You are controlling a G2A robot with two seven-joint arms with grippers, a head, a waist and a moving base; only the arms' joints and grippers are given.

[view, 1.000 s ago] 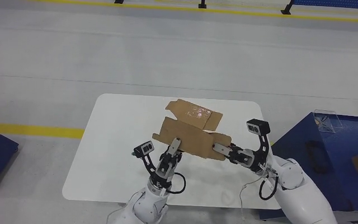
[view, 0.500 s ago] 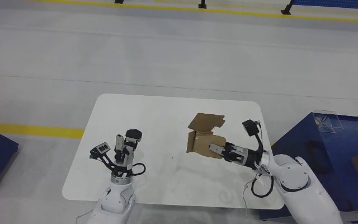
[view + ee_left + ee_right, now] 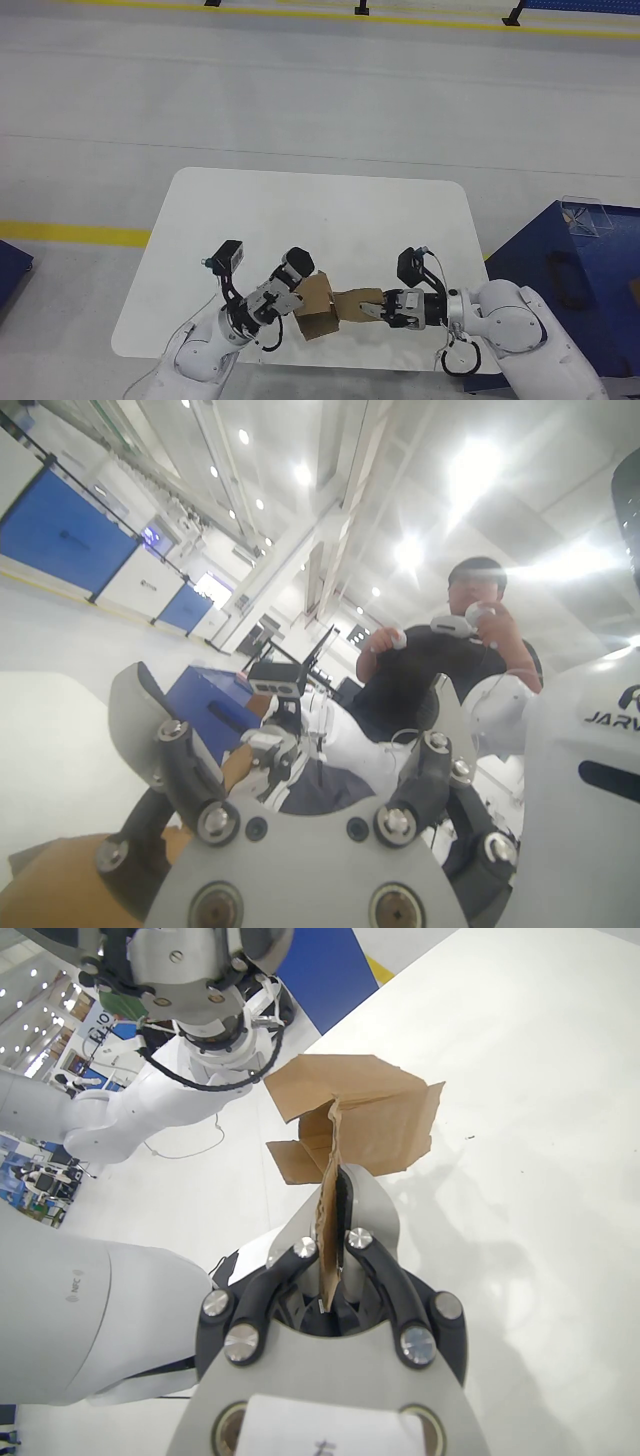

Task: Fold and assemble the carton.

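- Carefully ease the left pincer (image 3: pixel 285 680), spread wide and holding nothing, against the left side of the carton (image 3: pixel 318 308); press on a wall panel, not a loose flap.
- Take the carton as half-formed, held up over the near part of the counter (image 3: pixel 250 210), about mid-width, between both arms.
- Keep the right pincer (image 3: pixel 336 1188) clamped on the thin flap edge to the carton's right; brace steadily against the push and avoid tearing the creased board.
- Against half a second ago, note the left arm swung in from the near-left corner up to the carton.
- Note too the carton drawn from right of centre to the near edge, far more folded than the broad sheet of a second ago.
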